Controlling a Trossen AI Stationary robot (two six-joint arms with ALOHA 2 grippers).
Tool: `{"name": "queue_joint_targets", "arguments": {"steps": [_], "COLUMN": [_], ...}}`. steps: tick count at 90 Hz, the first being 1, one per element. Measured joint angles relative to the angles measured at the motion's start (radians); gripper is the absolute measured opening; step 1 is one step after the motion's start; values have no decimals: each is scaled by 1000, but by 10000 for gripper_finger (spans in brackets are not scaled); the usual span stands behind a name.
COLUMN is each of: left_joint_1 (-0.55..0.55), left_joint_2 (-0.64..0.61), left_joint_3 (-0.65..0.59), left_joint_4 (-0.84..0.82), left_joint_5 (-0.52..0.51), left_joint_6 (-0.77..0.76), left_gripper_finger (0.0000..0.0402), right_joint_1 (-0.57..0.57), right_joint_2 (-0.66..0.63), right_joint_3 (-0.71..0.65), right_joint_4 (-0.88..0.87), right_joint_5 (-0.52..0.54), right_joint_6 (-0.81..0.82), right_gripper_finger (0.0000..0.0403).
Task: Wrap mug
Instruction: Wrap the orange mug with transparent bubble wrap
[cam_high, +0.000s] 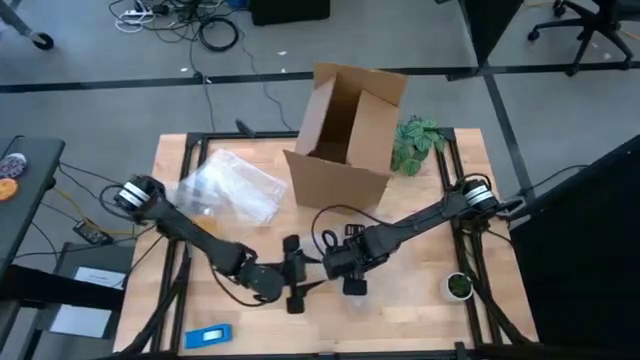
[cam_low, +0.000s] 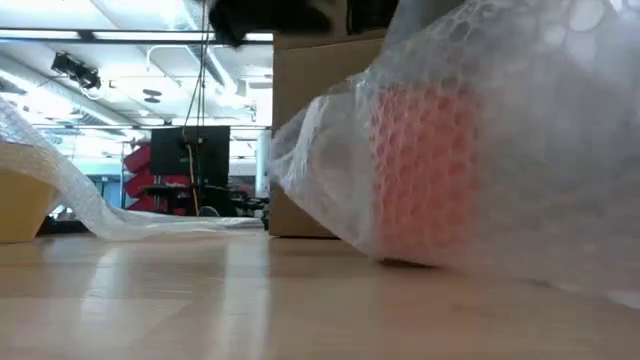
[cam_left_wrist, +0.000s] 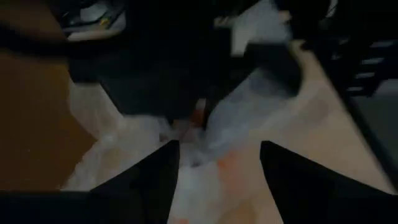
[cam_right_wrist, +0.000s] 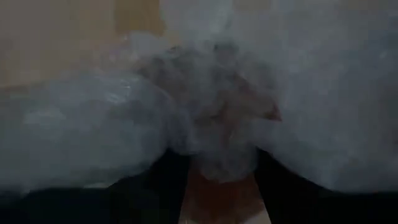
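Observation:
The orange mug (cam_low: 425, 165) stands on the table with clear bubble wrap (cam_low: 520, 120) around it. In the high view both arms hide it where they meet at the table's front middle. My left gripper (cam_high: 300, 270) comes from the left, and its fingers flank wrap with orange showing through (cam_left_wrist: 221, 163). My right gripper (cam_high: 338, 264) comes from the right, shut on the wrapped mug (cam_right_wrist: 217, 186). More bubble wrap (cam_high: 228, 186) lies loose at the far left, beside the cardboard box (cam_high: 345, 130). My left gripper has bubble wrap (cam_left_wrist: 214, 146) between its two fingers (cam_left_wrist: 155, 183), slanting down from the table's left. One layer or several, I cannot tell. The wrap lies over the mug, which rests on the table. My right gripper holds the wrapped mug (cam_right_wrist: 221, 158) between its two fingers (cam_right_wrist: 168, 183), slanting down from the table's right. Wrap lies between fingers and mug and bulges out on both sides. The mug's base is on the table (cam_low: 410, 262).
The open cardboard box stands at the far middle with a green plant (cam_high: 415, 145) to its right. A small dark green round thing with a white rim (cam_high: 458, 286) sits near the right front, and a blue object (cam_high: 208, 335) at the left front edge.

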Motion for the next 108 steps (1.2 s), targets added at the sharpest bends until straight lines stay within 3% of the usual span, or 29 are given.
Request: {"name": "queue_joint_targets", "arguments": {"steps": [20,48,57,81,108], "left_joint_1": [-69,-84,-76,-24,-3], "left_joint_2": [12,147,191,274,287], "left_joint_3": [0,0,0,0,2], "left_joint_4": [-11,-6,63,365,393], "left_joint_5": [-62,-79,-100,-122,-136], "left_joint_6": [-68,-183,-180,-74,-76], "left_gripper_finger": [209,209,209,209,209], "right_joint_1": [17,20,19,23,29], "right_joint_2": [9,6,6,9,10], "right_joint_3": [23,-26,-27,88,204], "right_joint_4": [41,165,171,87,-88], "right_joint_5": [0,-15,-19,-14,36], "right_joint_6": [-2,9,19,9,38], "right_gripper_finger": [158,158,158,158,158]}}
